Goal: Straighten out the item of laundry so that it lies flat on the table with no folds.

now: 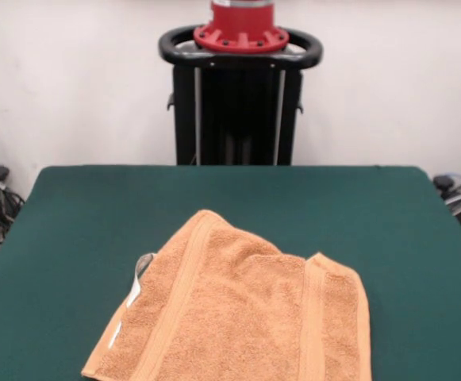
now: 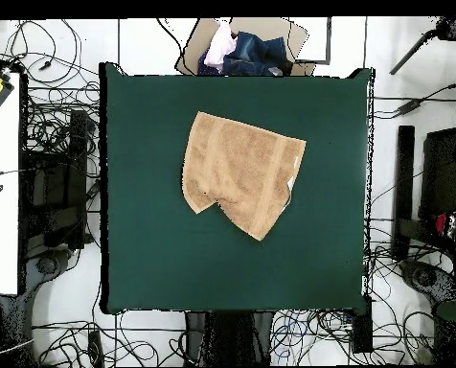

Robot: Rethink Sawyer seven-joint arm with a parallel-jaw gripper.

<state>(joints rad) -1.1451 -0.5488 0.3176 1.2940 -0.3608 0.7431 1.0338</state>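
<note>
Green felt covered one table [image 2: 155, 259], and on it one orange-tan towel [image 2: 239, 172] lay rumpled toward twelve o'clock overhead, a corner folded at seven. One white tag [image 1: 138, 284] showed. My claw was out of sight.

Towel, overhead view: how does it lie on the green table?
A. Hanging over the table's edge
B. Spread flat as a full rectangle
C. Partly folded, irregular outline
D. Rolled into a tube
C: the towel shows an uneven outline with a corner doubled over, and it lies wholly on the table.
</note>
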